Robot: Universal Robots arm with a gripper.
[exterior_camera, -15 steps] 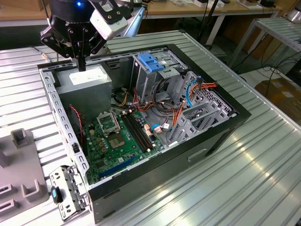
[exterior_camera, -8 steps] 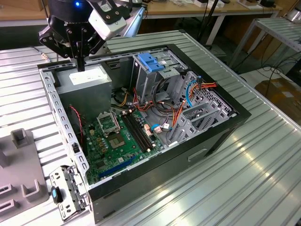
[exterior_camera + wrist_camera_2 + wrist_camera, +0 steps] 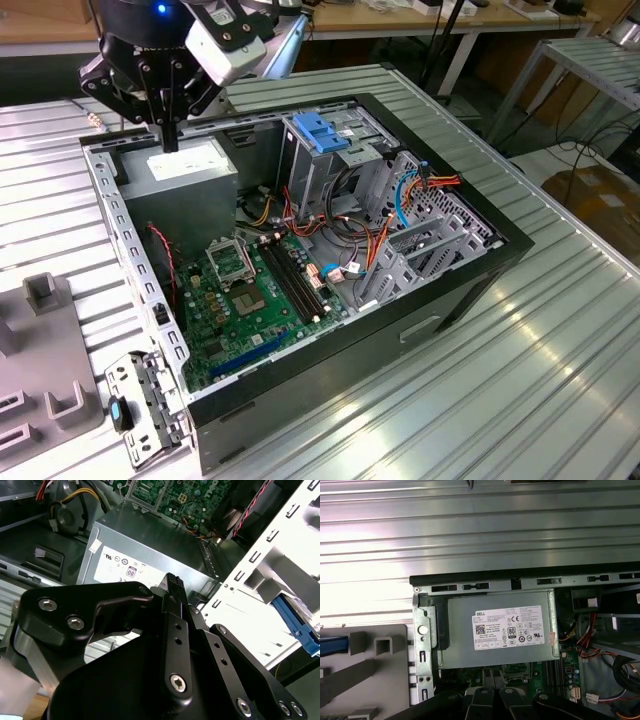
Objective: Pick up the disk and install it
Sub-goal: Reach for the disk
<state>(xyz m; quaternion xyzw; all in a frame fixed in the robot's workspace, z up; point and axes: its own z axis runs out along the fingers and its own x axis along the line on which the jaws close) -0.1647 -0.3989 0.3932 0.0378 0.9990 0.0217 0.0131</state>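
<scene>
A white label [image 3: 512, 626] bearing a maker's logo, barcode, small print and certification marks lies on the grey power supply [image 3: 462, 647], upper left in the exterior view.

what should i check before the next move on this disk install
1. Claw has the disk: not ok. The claw is shut on nothing and hangs over the power supply.
2. Disk located: cannot tell. A blue edge on the gray fixture in the first wrist view may be the disk, cut off by the frame.
3. Case open: ok. The computer case has its side off and the motherboard is exposed.
4. Drive cage free: cannot tell. The blue latch plate sits on top of the cage and the slot under it is hidden.
5. Wires clear of the cage: cannot tell. Orange wires run close beside it.
</scene>
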